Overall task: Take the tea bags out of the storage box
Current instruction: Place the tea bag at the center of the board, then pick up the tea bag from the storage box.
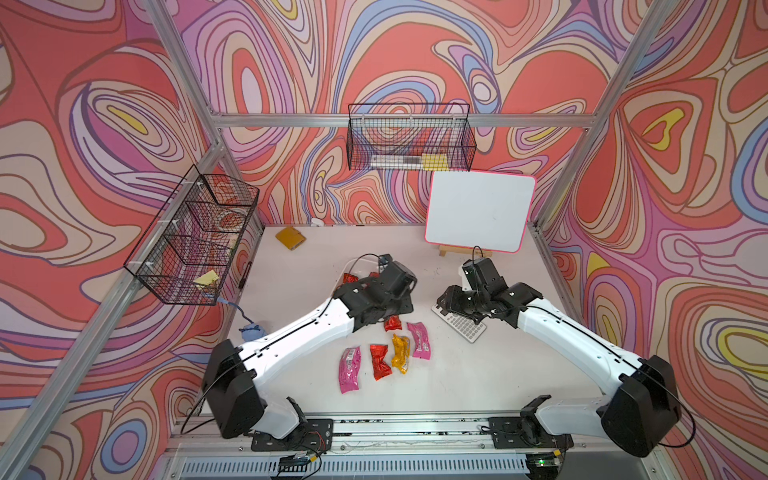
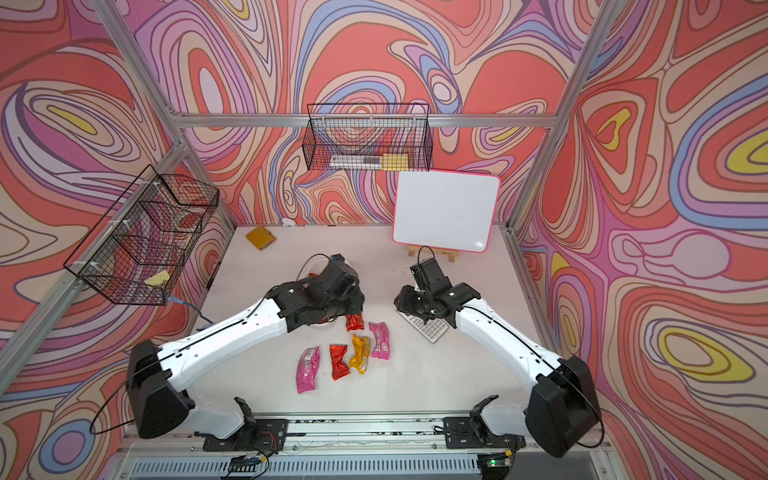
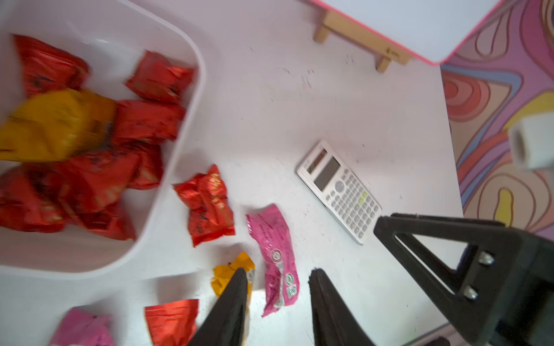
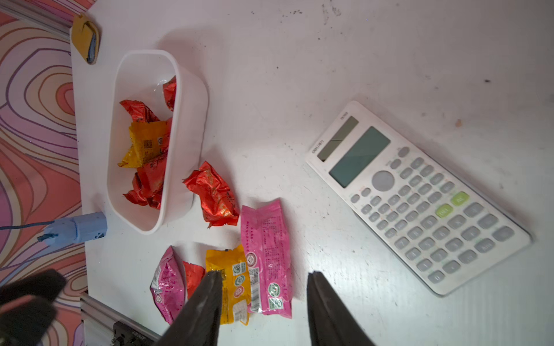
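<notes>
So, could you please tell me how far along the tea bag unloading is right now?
Done: five tea bags lie on the table, two pink, two red, one orange-yellow. In hand: nothing; the left gripper and right gripper are both open and empty. Left: the storage box holds one orange-yellow sachet and several red sachets.

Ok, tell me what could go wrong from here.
1. The tea bags left in the storage box lie heaped, reds around an orange one. The open left pincer may well lift two at once or lose its hold.
2. A red bag lies right by the box wall. A reach into the box could nudge it or push the box.
</notes>
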You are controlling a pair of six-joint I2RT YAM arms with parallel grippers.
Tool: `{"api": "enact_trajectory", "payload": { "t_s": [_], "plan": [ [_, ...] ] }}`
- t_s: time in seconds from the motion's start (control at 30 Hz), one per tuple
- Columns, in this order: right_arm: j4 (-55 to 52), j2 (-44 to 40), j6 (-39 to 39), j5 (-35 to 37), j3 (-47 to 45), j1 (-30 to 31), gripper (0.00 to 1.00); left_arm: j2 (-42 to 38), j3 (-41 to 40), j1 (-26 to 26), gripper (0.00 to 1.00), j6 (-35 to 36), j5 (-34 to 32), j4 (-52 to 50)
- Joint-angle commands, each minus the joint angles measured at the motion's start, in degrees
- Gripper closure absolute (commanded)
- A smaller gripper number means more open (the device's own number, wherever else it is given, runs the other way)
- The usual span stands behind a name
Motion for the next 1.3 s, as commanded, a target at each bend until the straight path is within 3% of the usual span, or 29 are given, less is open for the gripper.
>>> {"api": "enact_trajectory", "payload": {
  "t_s": [0.0,0.23,0.37,0.63,0.87,1.07,1.27],
  "plan": [
    [4.09,6.29,-0.33,-2.08,5.79,4.03,0.52,-5.04,-5.37,8.04,0.61,1.54,0.52,-3.13],
    [7.19,25.70,3.94,-4.02,23.33,12.24,0.52,-13.44,-13.45,24.64,0.60,2.30,6.20,-4.49],
    [7.69,35.72,8.36,-4.14,32.46,13.52,0.52,-16.36,-16.85,29.60,0.59,-0.09,6.04,-4.76],
    [4.80,52.65,12.80,-4.92,49.86,13.60,0.50,-15.95,-18.13,29.92,0.58,-1.48,4.14,-5.60],
    [1.90,60.14,14.12,-4.52,57.44,13.55,0.54,-14.39,-17.16,29.92,0.58,-0.64,3.52,-4.52],
    [1.53,61.92,14.10,-4.92,59.30,13.52,0.73,-13.63,-16.05,29.92,0.58,0.21,2.13,-4.76],
    [-1.36,62.48,11.38,-7.36,63.10,13.49,0.92,-18.68,-19.73,29.92,0.58,-2.78,1.08,-3.73]
  ]
}}
